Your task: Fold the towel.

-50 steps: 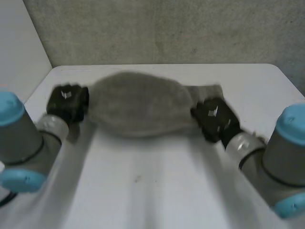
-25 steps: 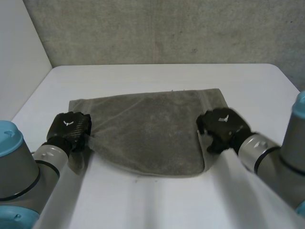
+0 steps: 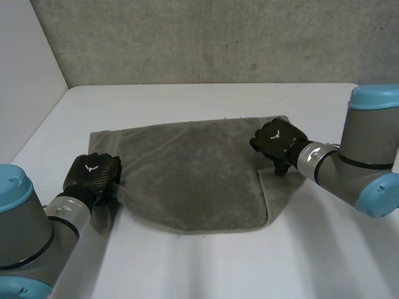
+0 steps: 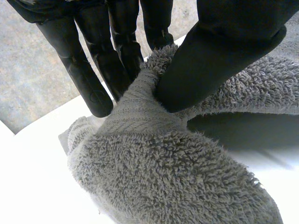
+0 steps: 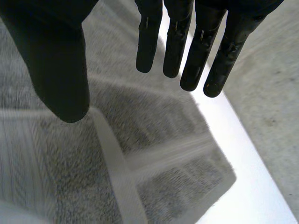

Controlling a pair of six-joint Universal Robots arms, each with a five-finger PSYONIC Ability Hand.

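Nearest the camera, the grey left arm with its light-blue cap [image 3: 25, 218] stood over the near left part of the flat white table [image 3: 206, 261]. At its end, the black left hand [image 3: 92, 175] sat on the left edge of the rectangular grey terry-cloth towel [image 3: 193, 174]. That edge was gathered into a bunch under the hand.

In the left wrist view the hand [image 4: 219, 51] was clamped on the cloth. Its thumb pressed a ridge of the towel [image 4: 173, 177] against the fingers [image 4: 88, 79], and the pinched fold stood up off the table [image 4: 28, 186], with a shadowed gap beneath.

The towel lay spread across the middle of the table. A paler strip showed beside its near right corner, possibly a lower layer peeking out, though the view was too soft to be sure.

Farther back, the black right hand [image 3: 278, 142], on the grey right arm [image 3: 361, 162], was over the towel's right edge near the far right corner. In the right wrist view its fingers [image 5: 198, 51] hung straight and relaxed, apart from the thumb. They grasped nothing, and the towel [image 5: 154, 126] with its woven band lay below them.

Beyond the table's far edge rose a rough grey wall [image 3: 218, 37].
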